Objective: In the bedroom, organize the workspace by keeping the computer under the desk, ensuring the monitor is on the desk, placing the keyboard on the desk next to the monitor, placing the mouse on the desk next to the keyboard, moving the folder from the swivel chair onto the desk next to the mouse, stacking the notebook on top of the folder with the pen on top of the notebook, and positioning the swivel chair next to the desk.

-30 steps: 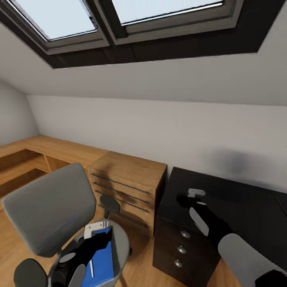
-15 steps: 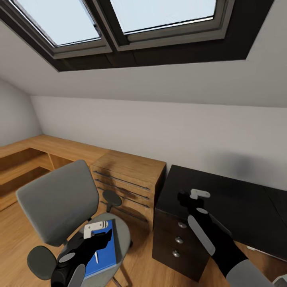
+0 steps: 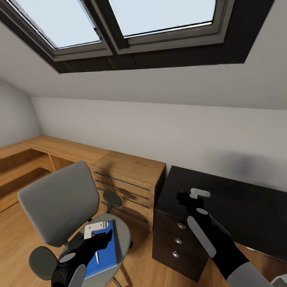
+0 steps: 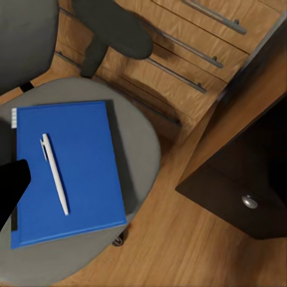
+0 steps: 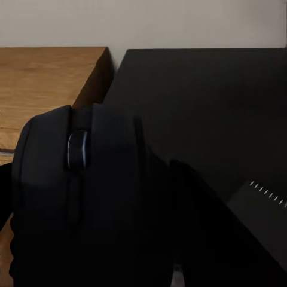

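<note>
Right gripper apparently clamped on the mouse, above the desk. Left gripper, opening unclear, over the folder and pen, seven o'clock.

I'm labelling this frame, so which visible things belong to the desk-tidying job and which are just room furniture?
Job:
- folder, on the swivel chair seat
- pen, lying on the folder
- mouse, held in the right gripper
- desk

Just there:
- wooden cabinet
- skylight windows
- wooden floor
</note>
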{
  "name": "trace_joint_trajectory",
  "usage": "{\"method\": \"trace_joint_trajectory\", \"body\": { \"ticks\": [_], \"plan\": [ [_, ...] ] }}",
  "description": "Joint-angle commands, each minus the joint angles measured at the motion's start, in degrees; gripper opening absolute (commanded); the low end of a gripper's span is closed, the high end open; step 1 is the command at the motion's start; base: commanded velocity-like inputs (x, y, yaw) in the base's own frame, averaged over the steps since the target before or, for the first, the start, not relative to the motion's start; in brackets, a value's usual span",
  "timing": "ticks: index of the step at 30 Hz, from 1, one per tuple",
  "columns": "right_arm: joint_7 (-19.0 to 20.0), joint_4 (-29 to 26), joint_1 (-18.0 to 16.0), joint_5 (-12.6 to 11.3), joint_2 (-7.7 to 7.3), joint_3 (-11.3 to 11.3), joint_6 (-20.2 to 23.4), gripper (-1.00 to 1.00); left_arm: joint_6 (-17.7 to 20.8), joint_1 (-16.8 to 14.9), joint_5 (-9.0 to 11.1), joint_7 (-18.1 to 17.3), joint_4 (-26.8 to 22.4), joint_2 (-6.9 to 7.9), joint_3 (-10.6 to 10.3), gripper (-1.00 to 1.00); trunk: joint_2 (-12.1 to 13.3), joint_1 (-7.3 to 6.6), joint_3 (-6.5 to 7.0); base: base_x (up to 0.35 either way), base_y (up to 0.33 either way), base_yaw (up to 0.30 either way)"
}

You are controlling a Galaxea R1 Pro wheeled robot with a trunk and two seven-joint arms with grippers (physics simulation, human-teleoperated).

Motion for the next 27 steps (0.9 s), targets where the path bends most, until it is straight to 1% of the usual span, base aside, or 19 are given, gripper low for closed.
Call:
{"method": "trace_joint_trajectory", "body": {
  "ticks": [1, 3, 7, 10, 21, 27],
  "plan": [
    [-0.5, -0.1, -0.1, -0.5, -0.07, 0.2, 0.1, -1.00, 0.2, 0.0, 0.6, 0.5, -0.1, 0.00, -0.1, 1.00, -0.1, 0.01, -0.09, 0.000, 0.000, 0.000],
    [-0.6, -0.1, -0.1, -0.5, -0.07, 0.2, 0.0, -1.00, 0.2, 0.0, 0.6, 0.5, 0.0, 0.00, -0.1, 1.00, -0.1, 0.01, -0.09, 0.000, 0.000, -0.014],
    [-0.5, 0.0, -0.1, -0.6, -0.16, 0.1, -0.1, -1.00, 0.2, 0.0, 0.7, 0.5, 0.1, -0.01, -0.1, 1.00, -0.1, 0.01, 0.00, 0.000, 0.000, -0.242],
    [-0.5, 0.1, -0.1, -0.6, -0.12, 0.1, -0.1, -1.00, 0.2, 0.0, 0.8, 0.4, 0.2, 0.01, -0.1, 1.00, -0.1, 0.01, 0.02, 0.000, 0.000, -0.142],
    [-0.6, 0.1, -0.1, -0.6, -0.08, 0.2, -0.3, -1.00, 0.2, 0.0, 0.7, 0.4, 0.3, 0.00, -0.2, 1.00, -0.1, 0.01, 0.03, -0.100, 0.000, -0.031],
    [-0.6, 0.2, -0.1, -0.7, -0.13, 0.1, -0.3, -1.00, 0.2, 0.0, 0.6, 0.4, 0.3, -0.01, -0.3, 1.00, -0.1, 0.01, 0.03, -0.005, 0.000, -0.217]
  ]
}}
